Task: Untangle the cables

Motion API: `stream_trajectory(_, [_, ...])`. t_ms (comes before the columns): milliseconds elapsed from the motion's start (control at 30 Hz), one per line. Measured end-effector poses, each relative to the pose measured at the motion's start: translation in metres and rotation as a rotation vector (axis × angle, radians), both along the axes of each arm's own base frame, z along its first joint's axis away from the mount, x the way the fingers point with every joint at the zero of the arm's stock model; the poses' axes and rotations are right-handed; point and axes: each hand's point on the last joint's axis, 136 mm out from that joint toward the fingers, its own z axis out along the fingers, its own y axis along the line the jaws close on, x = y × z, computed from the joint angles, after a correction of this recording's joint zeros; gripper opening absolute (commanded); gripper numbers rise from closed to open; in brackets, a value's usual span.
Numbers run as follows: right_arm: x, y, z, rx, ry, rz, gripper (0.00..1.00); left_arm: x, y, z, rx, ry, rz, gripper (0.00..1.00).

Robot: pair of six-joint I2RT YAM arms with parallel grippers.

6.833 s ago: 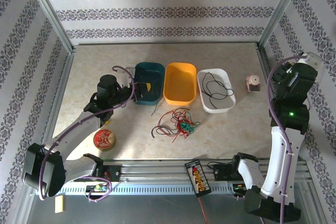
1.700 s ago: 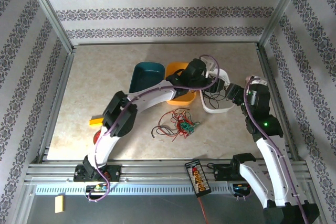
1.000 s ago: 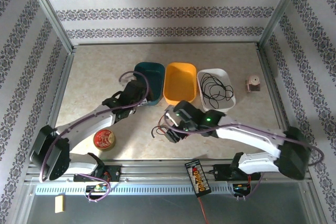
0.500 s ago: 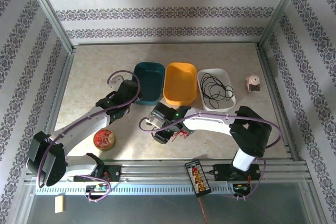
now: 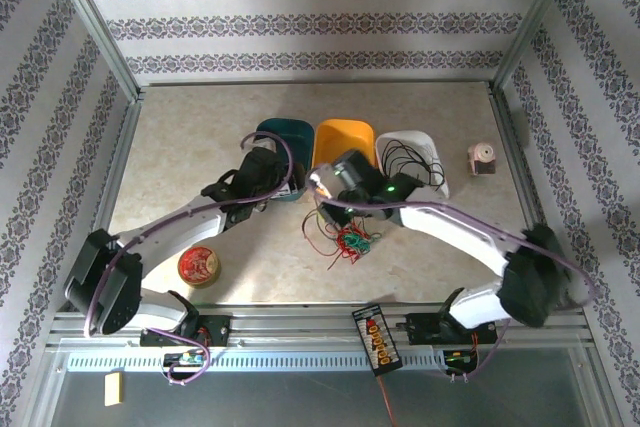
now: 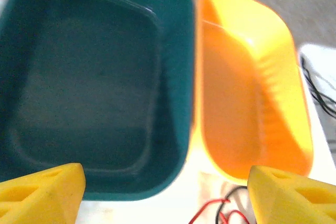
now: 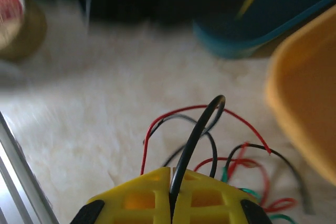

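Cables (image 5: 346,239): the red/green/black tangle is on the table (image 5: 180,147), just in front of the orange bin (image 5: 345,142), between the two arms. More black cable lies coiled in the white bin (image 5: 412,134) to the right.

Right gripper (image 5: 326,205): 0.5 s ago it was low at the left edge of the tangle. It's now further back, by the orange bin's near-left corner, over the far edge of the pile. In the right wrist view the fingers (image 7: 210,195) are pressed together with no gap. One black cable (image 7: 197,132) is pinched in the seam and arcs up out of it. Red, black and green strands lie on the table behind it.

Pile vs 6.8 s ago: the footprint is narrower on the left side, where a black end used to stick out. Strands now lead up toward the right gripper.

Left gripper (image 5: 280,190): 0.5 s ago it was left of the teal bin (image 5: 290,135). It has shifted right to that bin's near edge. In the left wrist view the fingertips (image 6: 44,190) are spread wide and hold nothing. Both bins are ahead of them, and a bit of red and black cable sits low between the tips, not touched.

Red tin (image 5: 199,265) is in the same spot beside the left arm.
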Motion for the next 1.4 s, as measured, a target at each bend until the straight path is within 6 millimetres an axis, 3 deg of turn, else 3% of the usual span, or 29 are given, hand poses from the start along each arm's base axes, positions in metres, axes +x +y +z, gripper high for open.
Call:
stream_trajectory(133, [0.023, -0.034, 0.039, 0.090, -0.056, -0.144, 0.00, 0.000, -0.025, 0.005, -0.017, -0.015, -0.107, 0.81])
stream_trajectory(367, [0.053, -0.097, 0.078, 0.160, -0.150, -0.409, 0.01, -0.003, -0.056, 0.017, -0.002, -0.055, -0.236, 0.81])
stream_trajectory(467, [0.064, -0.125, 0.085, 0.113, -0.219, -0.542, 0.00, -0.009, -0.066, 0.014, -0.006, -0.046, -0.296, 0.81])
stream_trajectory(733, [0.087, -0.202, 0.074, 0.066, -0.203, -0.868, 0.00, -0.023, -0.090, -0.007, -0.004, 0.010, -0.442, 0.81])
stream_trajectory(833, [0.088, -0.208, 0.077, 0.087, -0.198, -0.888, 0.00, -0.026, -0.093, -0.007, -0.003, 0.008, -0.458, 0.80])
stream_trajectory(933, [0.086, -0.201, 0.095, 0.137, -0.217, -0.859, 0.00, -0.028, -0.095, -0.008, 0.001, 0.008, -0.470, 0.80])
stream_trajectory(1233, [0.078, -0.197, 0.227, 0.321, -0.478, -0.783, 0.00, -0.033, -0.100, -0.022, 0.059, 0.032, -0.494, 0.80])
stream_trajectory(1300, [0.080, -0.199, 0.236, 0.322, -0.507, -0.784, 0.00, -0.033, -0.099, -0.023, 0.065, 0.030, -0.488, 0.81])
stream_trajectory(1400, [0.092, -0.207, 0.228, 0.287, -0.506, -0.807, 0.00, -0.031, -0.097, -0.023, 0.073, 0.027, -0.480, 0.81])
